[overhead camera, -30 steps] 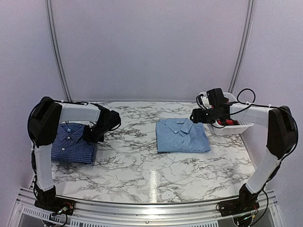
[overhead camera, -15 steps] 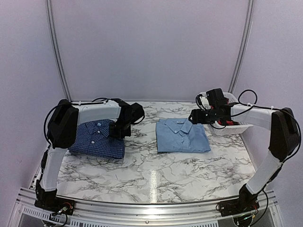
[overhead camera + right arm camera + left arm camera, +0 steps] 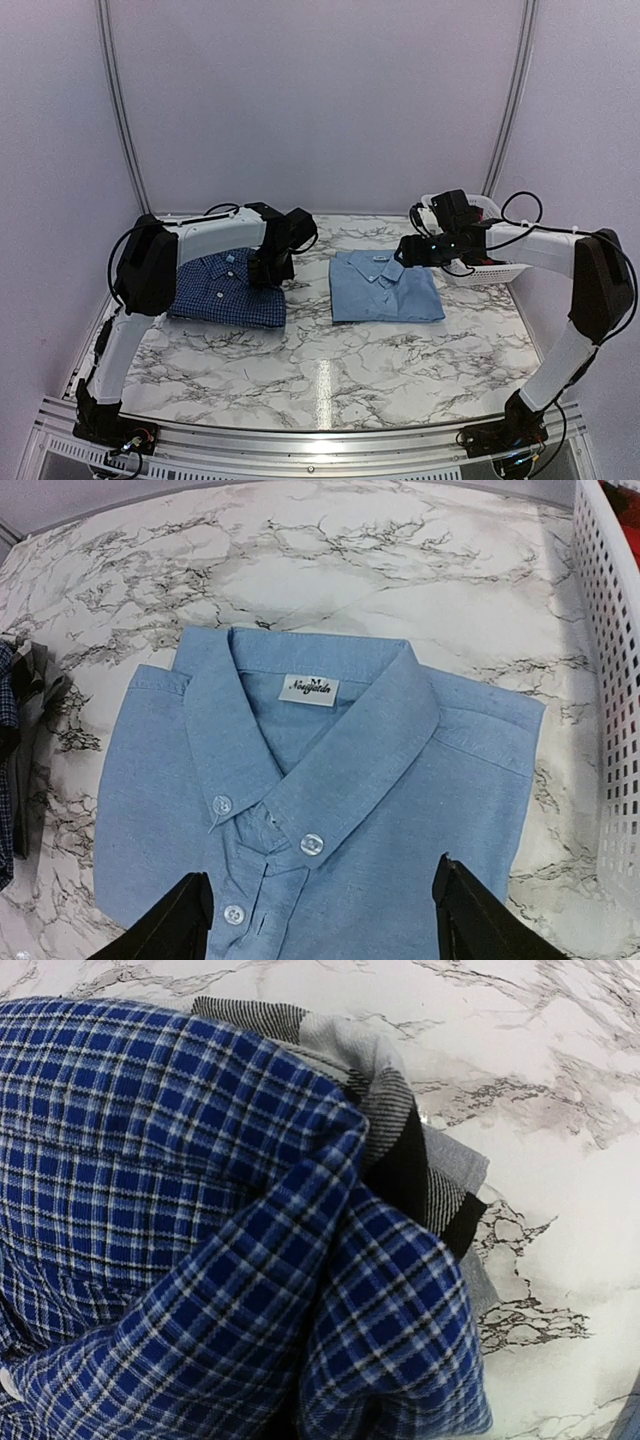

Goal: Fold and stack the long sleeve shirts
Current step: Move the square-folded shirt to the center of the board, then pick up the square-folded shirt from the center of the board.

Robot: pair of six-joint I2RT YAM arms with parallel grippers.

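The dark blue checked long sleeve shirt (image 3: 225, 290) lies folded left of centre, and my left gripper (image 3: 270, 268) is shut on its right edge. In the left wrist view the checked cloth (image 3: 200, 1210) bunches over the jaws and hides the fingers. The light blue long sleeve shirt (image 3: 385, 288) lies folded at the table's middle, collar toward the back. My right gripper (image 3: 408, 250) hovers open over that collar. In the right wrist view both fingers (image 3: 170, 920) straddle the button placket of the light blue shirt (image 3: 330, 810), touching nothing.
A white mesh basket (image 3: 490, 270) holding red-and-black cloth stands at the back right, its wall (image 3: 610, 680) close beside the light blue shirt. A grey and black striped cloth (image 3: 400, 1140) pokes out under the checked shirt. Marble tabletop (image 3: 330, 370) lies bare in front.
My left arm has dragged the dark blue checked shirt rightward, from the far left to near the light blue shirt. My right gripper has stayed nearly still over the collar.
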